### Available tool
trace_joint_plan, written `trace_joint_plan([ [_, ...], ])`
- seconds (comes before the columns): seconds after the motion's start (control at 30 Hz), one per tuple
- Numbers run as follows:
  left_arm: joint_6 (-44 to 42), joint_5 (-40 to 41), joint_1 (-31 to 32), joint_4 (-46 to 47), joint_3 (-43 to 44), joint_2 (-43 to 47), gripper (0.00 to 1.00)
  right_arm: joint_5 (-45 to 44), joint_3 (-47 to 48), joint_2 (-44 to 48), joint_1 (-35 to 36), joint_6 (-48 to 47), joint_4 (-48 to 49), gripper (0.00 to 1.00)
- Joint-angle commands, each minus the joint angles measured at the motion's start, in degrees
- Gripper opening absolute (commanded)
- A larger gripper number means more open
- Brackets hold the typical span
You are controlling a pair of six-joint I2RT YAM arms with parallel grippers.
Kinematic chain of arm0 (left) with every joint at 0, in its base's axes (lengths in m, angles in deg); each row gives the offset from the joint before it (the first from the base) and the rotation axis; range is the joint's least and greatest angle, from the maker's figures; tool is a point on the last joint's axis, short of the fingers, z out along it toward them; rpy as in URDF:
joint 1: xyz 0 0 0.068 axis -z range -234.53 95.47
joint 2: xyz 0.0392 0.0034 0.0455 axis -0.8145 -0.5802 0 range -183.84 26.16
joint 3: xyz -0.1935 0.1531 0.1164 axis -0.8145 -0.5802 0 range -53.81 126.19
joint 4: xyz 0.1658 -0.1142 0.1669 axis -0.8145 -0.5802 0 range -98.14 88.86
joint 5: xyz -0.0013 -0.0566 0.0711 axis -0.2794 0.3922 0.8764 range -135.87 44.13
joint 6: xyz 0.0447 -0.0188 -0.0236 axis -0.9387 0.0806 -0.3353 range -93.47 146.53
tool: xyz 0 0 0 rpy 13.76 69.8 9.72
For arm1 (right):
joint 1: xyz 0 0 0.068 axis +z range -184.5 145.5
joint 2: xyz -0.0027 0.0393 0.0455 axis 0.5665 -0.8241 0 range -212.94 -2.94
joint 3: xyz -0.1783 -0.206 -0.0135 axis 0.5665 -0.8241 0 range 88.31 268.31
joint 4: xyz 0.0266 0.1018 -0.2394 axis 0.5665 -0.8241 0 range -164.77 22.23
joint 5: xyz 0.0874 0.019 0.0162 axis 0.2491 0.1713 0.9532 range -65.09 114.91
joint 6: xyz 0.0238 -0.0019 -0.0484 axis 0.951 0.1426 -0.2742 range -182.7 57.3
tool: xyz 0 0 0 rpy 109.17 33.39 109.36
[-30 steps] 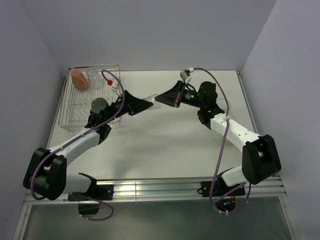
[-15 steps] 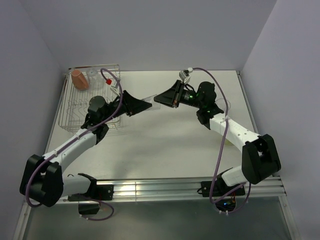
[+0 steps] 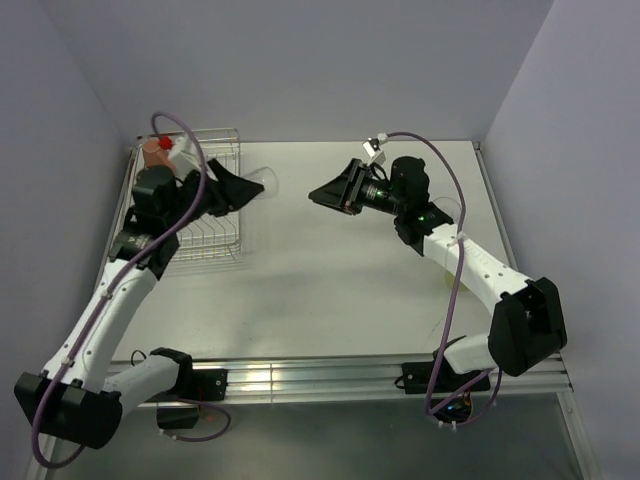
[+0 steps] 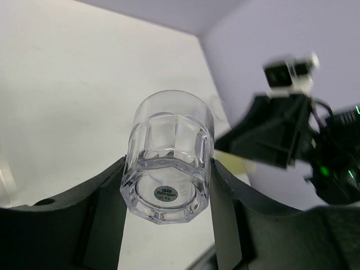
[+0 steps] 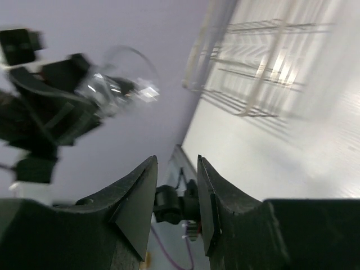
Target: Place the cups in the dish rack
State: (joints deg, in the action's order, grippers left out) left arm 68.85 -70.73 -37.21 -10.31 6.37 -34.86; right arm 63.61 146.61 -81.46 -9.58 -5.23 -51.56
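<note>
Left wrist view shows clear faceted glass tumbler [image 4: 167, 160] base-on, round label underneath; left gripper [image 3: 243, 188] clamps it, off table, beside silver wire dish rack [image 3: 205, 215]; terracotta-orange mug [image 3: 152, 152] at rack's far corner; right gripper [image 3: 322, 193] parted, empty.

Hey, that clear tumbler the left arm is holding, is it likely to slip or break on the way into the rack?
Probably slippery: the tumbler has smooth, glossy faceted walls, and the left gripper pinches it only near its base. It looks thick-walled and rigid, so it is likely heavy for its size and could chip if knocked against the dish rack.
</note>
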Motion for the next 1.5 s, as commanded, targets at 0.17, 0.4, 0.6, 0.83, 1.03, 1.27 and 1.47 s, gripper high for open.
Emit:
trace_joint_plan([
  [0.17, -8.4, 24.5, -13.3, -26.9, 10.6, -0.7, 0.0, -14.4, 8.8, -0.1, -0.1, -13.9, -22.3, 0.42],
  [0.4, -7.7, 27.9, -23.0, -29.3, 7.6, -5.8, 0.0, -20.9, 10.8, -1.8, -0.2, -19.4, -29.1, 0.42],
  [0.6, -8.2, 28.4, -28.5, -31.0, 6.3, -8.9, 0.0, -23.9, 10.3, -2.9, -0.2, -22.2, -31.0, 0.43],
  [0.83, -7.3, 30.0, -30.6, -31.7, 6.7, -13.5, 0.0, -25.2, 10.5, -4.4, -0.2, -24.0, -32.2, 0.43],
  [1.03, -7.4, 32.9, -30.9, -32.1, 6.1, -17.1, 0.0, -24.3, 10.2, -5.8, -0.3, -24.5, -32.3, 0.43],
  [1.27, -7.7, 34.0, -32.3, -31.7, 5.9, -21.2, 0.0, -23.8, 10.1, -7.2, -0.8, -25.0, -32.2, 0.42],
  [1.47, -8.2, 33.5, -33.8, -31.2, 5.8, -24.4, 0.0, -23.7, 9.5, -7.1, -1.5, -25.1, -32.1, 0.42],
])
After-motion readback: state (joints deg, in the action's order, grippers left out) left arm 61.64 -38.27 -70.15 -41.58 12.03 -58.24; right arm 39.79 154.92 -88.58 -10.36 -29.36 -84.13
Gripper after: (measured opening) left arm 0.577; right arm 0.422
